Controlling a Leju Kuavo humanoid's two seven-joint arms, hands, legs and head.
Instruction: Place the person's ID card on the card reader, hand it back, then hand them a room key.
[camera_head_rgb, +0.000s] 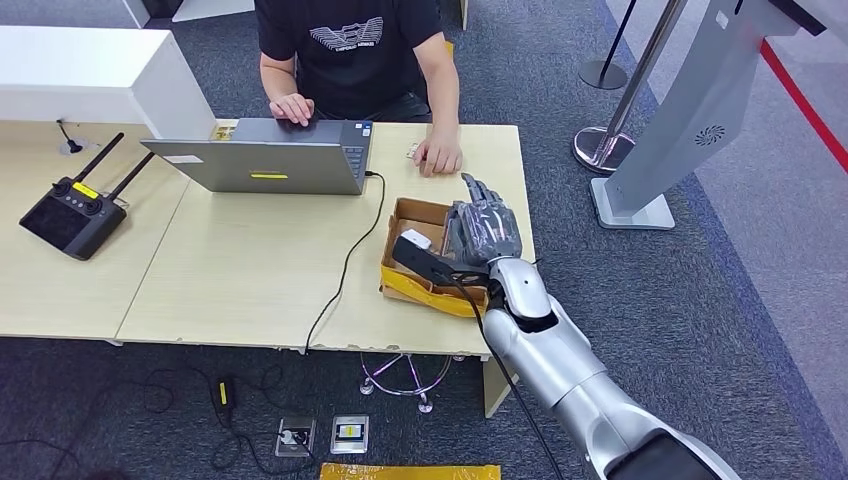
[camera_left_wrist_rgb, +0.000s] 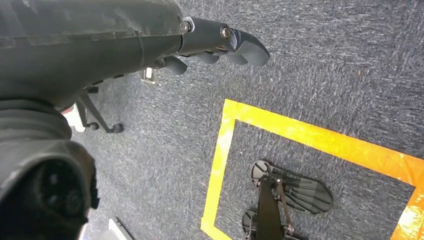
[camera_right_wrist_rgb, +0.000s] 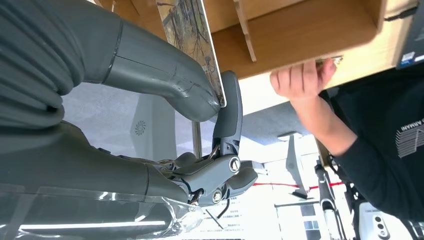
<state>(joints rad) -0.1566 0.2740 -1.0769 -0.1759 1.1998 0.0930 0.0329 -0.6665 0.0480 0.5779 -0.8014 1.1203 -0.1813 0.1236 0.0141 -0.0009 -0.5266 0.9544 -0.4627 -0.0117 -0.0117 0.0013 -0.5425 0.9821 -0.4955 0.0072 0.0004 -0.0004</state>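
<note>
Right hand (camera_head_rgb: 483, 232) poised above the open cardboard box (camera_head_rgb: 405, 214) at the right end of the table (camera_head_rgb: 250, 260), seen from the head view; the black device (camera_head_rgb: 420, 257) with a cable seen over the box is the right wrist camera. In the right wrist view a thin printed card (camera_right_wrist_rgb: 192, 37) is pinched between the thick thumb and a darker finger (camera_right_wrist_rgb: 229, 112), the remaining fingers curled loosely behind — whether this is the ID card or a room key cannot be told from the print. A card of this kind is judged light, stiff and smooth-faced, hence inclined to slip or swivel in a two-point pinch; it is best taken by one short edge with the faces pressed flat, leaving most of its length free for the person to take hold. The person's hand (camera_head_rgb: 438, 157) rests on the table's far edge, just beyond the box, over something small and flat; their other hand (camera_head_rgb: 292, 108) lies on the laptop (camera_head_rgb: 265, 165). The left hand (camera_left_wrist_rgb: 220, 42) hangs over the carpet (camera_left_wrist_rgb: 310, 60) holding nothing, fingers lightly bent — open rather than clenched. A remote controller (camera_head_rgb: 72, 215) lies at the table's far left.
</note>
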